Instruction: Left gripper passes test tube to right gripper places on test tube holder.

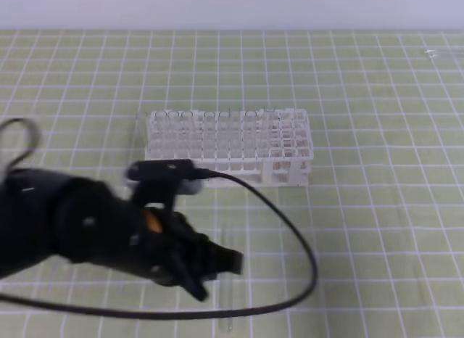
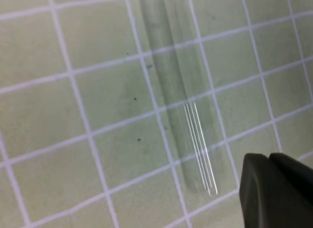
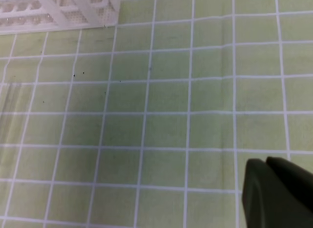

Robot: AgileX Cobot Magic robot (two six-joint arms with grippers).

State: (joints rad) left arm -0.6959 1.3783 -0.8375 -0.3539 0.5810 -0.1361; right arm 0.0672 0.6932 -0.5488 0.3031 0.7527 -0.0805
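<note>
Left tool (image 2: pixel 274 189) closed — test tube (image 2: pixel 188 120) beside it.

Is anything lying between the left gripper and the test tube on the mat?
Nothing visible. In the left wrist view the test tube lies flat on the bare gridded mat, and the shut left gripper sits just beside its near end with only mat between them.

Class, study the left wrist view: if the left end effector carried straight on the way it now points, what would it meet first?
Probably the test tube, lying flat on the green grid mat just ahead of the shut left end effector; depth is uncertain, so it might touch the mat first.
</note>
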